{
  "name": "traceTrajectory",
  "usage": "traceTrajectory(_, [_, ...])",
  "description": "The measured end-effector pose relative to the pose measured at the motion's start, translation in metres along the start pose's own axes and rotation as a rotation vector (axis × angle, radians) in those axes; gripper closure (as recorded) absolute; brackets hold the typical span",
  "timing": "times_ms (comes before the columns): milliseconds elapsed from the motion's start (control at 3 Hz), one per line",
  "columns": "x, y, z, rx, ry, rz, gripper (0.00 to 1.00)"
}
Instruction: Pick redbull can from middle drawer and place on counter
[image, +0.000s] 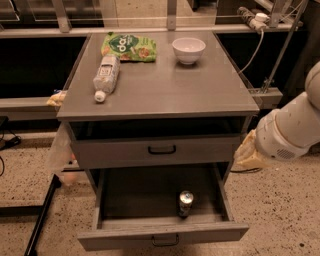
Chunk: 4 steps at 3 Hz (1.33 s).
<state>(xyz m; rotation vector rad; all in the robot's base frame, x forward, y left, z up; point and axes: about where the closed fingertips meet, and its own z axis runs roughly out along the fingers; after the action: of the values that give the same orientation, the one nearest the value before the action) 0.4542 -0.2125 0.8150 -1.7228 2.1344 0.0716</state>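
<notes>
Redbull can (186, 202) upright in the open middle drawer (160, 235)
The slim silver can, shiny lid up, stands on the drawer's dark floor near its front wall, right of centre, below and forward of the front edge of the flat, matte grey desk (165, 87). The gripper (246, 152) hangs below the desk's front right corner.

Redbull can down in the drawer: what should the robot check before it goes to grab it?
1. Middle drawer pulled open: ok.
2. Redbull can standing upright near the drawer's front: ok.
3. Gripper above the can: not ok; it hangs off to the right, outside the drawer.
4. Bare spot on the counter for the can: ok; the plastic bottle, bowl and green bag sit toward the back and left.
</notes>
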Motion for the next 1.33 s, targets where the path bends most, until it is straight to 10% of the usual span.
traceTrajectory(667, [0.062, -0.01, 0.11, 0.062, -0.042, -0.026, 1.0])
traceTrajectory(1333, [0.083, -0.006, 0.197, -0.004, -0.127, 0.019, 1.0])
